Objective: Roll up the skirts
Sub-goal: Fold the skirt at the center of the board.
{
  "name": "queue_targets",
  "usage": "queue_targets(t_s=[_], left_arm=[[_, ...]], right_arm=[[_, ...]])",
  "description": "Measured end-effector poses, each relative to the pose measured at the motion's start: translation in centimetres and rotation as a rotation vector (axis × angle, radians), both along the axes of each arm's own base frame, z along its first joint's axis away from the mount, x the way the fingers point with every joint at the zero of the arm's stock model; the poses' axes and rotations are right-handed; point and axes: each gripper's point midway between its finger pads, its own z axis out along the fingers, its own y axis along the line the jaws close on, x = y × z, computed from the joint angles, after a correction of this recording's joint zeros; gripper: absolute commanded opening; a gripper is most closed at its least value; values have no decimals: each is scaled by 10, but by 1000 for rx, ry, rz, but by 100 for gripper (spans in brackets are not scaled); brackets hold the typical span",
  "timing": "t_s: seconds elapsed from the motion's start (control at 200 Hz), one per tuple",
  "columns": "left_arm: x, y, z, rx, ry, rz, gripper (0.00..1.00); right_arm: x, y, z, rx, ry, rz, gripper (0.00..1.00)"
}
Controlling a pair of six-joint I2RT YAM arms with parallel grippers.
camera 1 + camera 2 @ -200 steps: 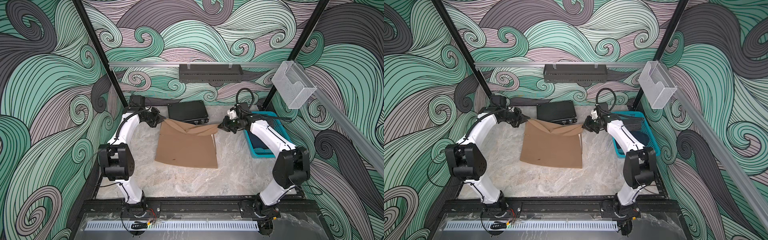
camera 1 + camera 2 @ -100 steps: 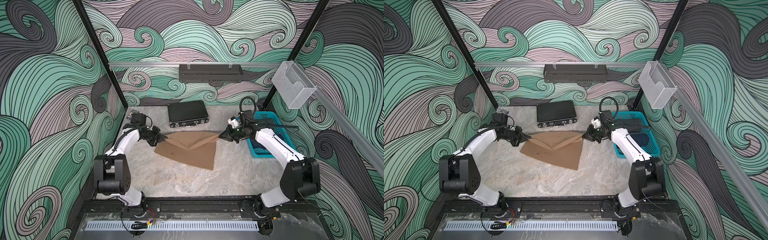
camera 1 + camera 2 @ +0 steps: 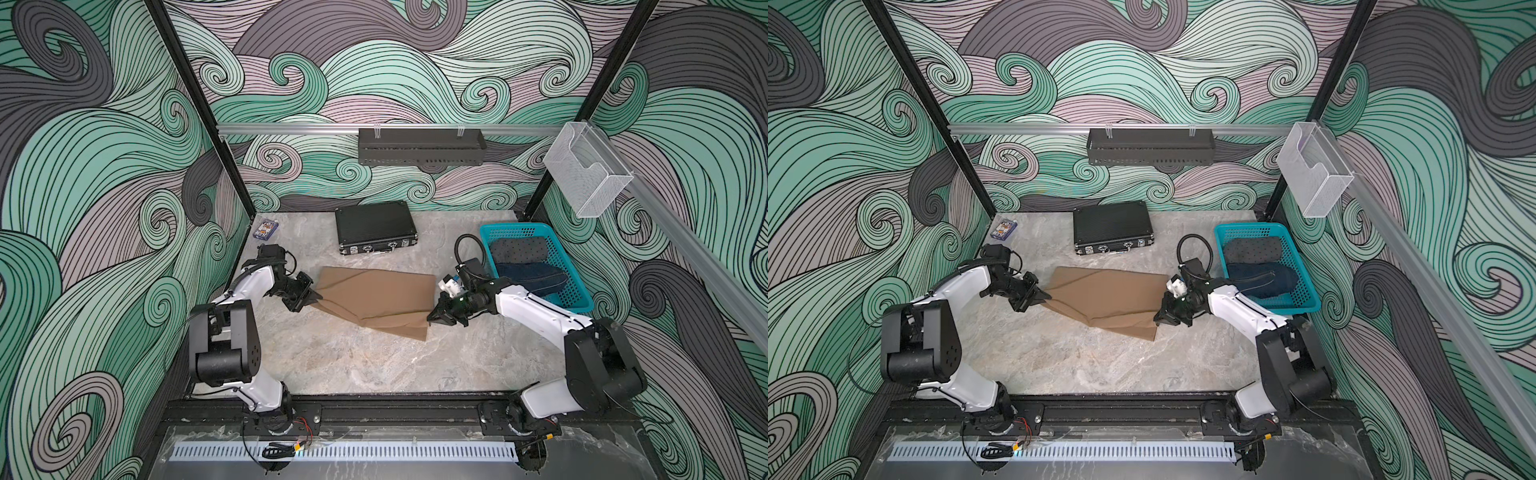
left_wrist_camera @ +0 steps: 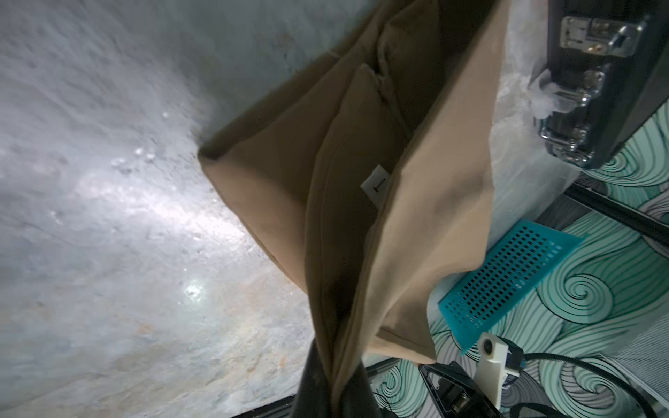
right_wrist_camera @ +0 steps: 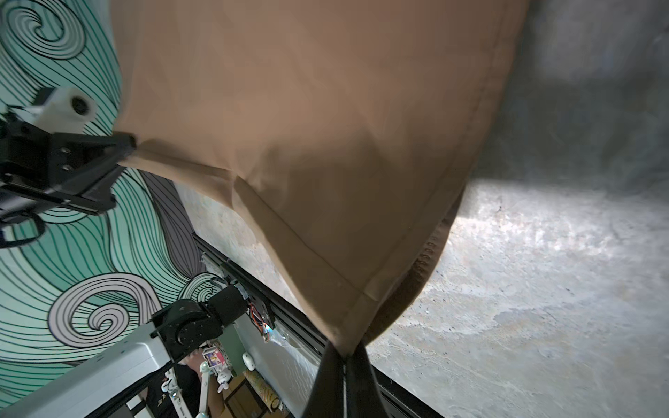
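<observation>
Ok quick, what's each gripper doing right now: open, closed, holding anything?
The left gripper is closed, pinching one end of the tan skirt.
The right gripper is closed, pinching the opposite end of the same skirt.

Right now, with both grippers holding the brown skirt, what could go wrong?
1. The left gripper and right gripper each pinch only a corner of the brown skirt, so it might slip free.
2. The skirt sags in uneven folds, with one corner down at the table; laid down like this, it could roll crooked.
3. The right arm runs close to the basket and might nudge it.
</observation>
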Motion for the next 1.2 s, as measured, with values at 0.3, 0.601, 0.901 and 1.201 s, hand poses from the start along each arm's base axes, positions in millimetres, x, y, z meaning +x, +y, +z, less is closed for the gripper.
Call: queue_targets(t_s=[0.3,0.601,0.901,1.201], left_arm=[[-3,22,-13,152,24,-45,30],[11,31,-29,189,104,-26,48],[82,38,-9,202,-25,-62,58],[102,8,-47,108,-23,-159,50]], right_arm=[[-20,12,-18,-14,5,58,11],[-38,27,-21,1,-3,136,44],[-12,0,-11,-20,-54,38,62],[104,-20,18,-152,-240,-129,59]])
